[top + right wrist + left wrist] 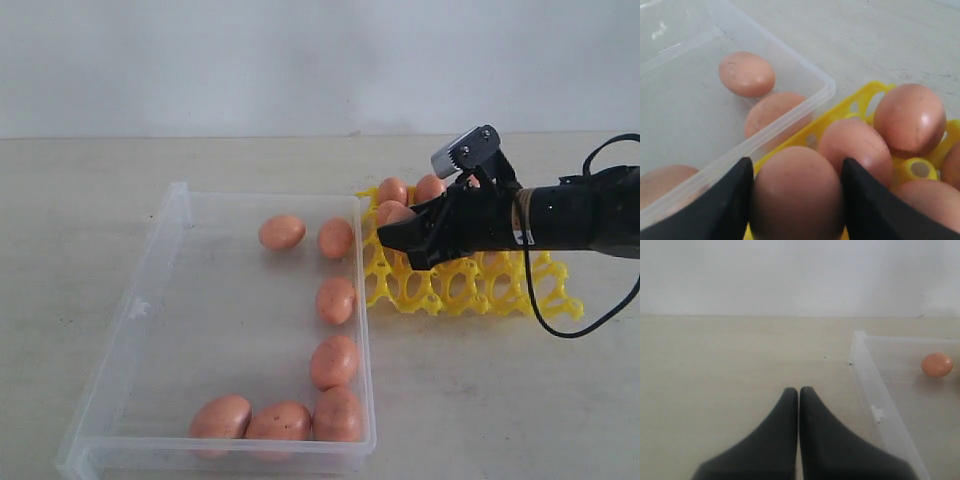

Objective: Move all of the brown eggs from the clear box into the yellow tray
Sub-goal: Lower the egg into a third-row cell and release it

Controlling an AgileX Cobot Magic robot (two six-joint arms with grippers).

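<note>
My right gripper [395,232] [796,164] is shut on a brown egg [796,195], holding it just over the yellow tray [470,290] at the tray's edge nearest the clear box [175,205]. Several brown eggs sit in the tray's cups, among them one at the far corner [392,190] and a second beside it [430,187]. Several more lie in the box along its right wall and near its front [334,362]. My left gripper [799,390] is shut and empty, over bare table beside the box's rim [865,367]; the exterior view does not show it.
The right arm's black cable [560,325] loops down over the tray's right end. The tray stands right against the box's right wall. A pale wall closes off the back of the table.
</note>
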